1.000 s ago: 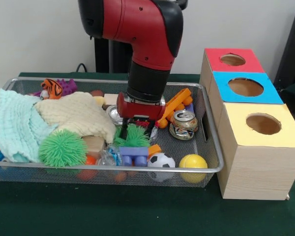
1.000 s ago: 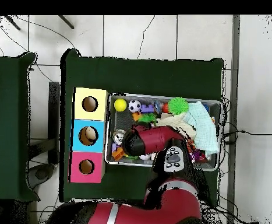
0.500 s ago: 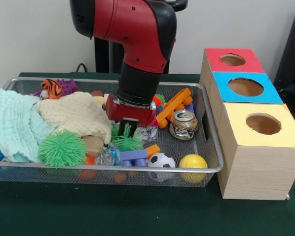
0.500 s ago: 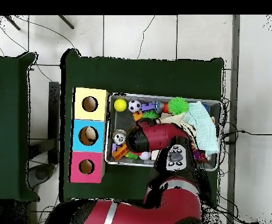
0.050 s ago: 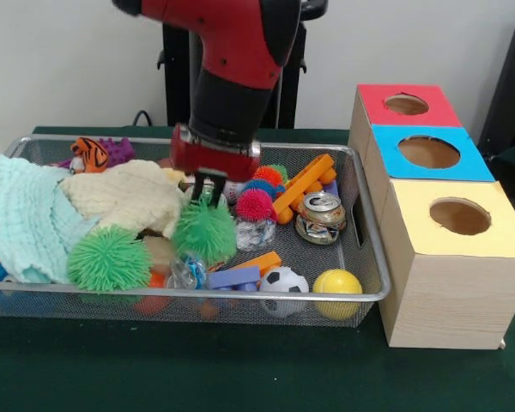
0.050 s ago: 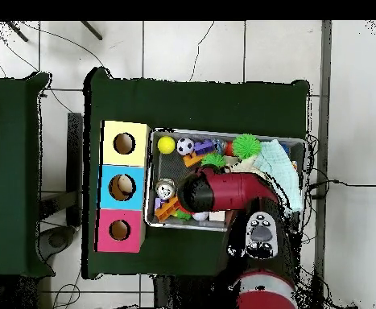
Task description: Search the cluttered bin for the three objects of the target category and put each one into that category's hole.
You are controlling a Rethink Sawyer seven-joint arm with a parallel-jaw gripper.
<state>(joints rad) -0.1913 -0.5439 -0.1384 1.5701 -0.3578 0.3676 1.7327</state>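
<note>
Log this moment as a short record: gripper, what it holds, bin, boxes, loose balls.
gripper: shut on a green spiky ball, raised above the clutter
held item: green spiky ball, hanging from the fingers
bin: wire mesh bin, cluttered with toys and cloths
boxes: red box, blue box, yellow box, each with a round hole on top
loose balls: second green spiky ball, pink spiky ball, soccer ball, yellow ball

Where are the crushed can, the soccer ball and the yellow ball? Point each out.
crushed can (image 5: 320, 215), front view, on its silver top.
soccer ball (image 5: 281, 281), front view, on its white middle.
yellow ball (image 5: 336, 287), front view, on its front face.
</note>
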